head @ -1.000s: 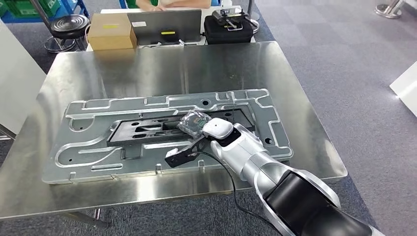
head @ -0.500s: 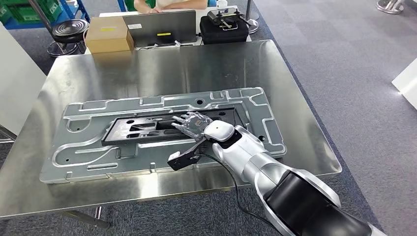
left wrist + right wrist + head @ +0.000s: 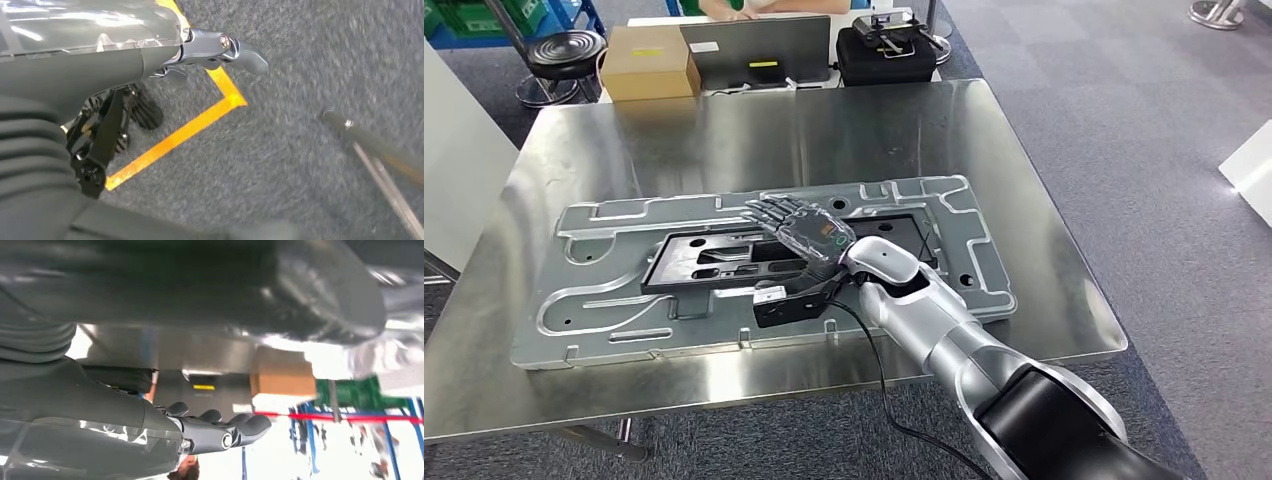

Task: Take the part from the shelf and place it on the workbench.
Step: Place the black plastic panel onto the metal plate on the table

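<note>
My right hand [image 3: 809, 232] is hovering over the middle of the worktop [image 3: 724, 130], palm down, fingers [image 3: 769, 211] stretched out and apart, gripping nothing. It's sitting just above the part [image 3: 754, 268], which is lying flat on the steel: a big grey plate with a black panel [image 3: 714, 262] set into its centre. I'm not touching either one as far as I can tell; my fingertips are reaching out past the far edge of the black panel. In the right wrist view the same fingers [image 3: 225, 432] are showing straight and loose, nothing in them.

There's a small black block [image 3: 786, 303] with a cable [image 3: 879, 375] hanging under my wrist, right over the near edge of the part.

My left hand [image 3: 150, 75] is hanging down by my side over grey carpet [image 3: 300, 75] with a yellow tape line [image 3: 200, 122] on it. A silver fingertip [image 3: 240, 52] is sticking out straight, but the rest is mostly hidden behind the cover, so I can't tell whether that one's open or curled.

Beyond the far edge of the worktop I'm seeing a cardboard box [image 3: 649, 62], a grey laptop [image 3: 756, 50], a black case [image 3: 886, 55] and a black stool [image 3: 564, 50]. A person [image 3: 764, 6] is sitting behind the laptop.
</note>
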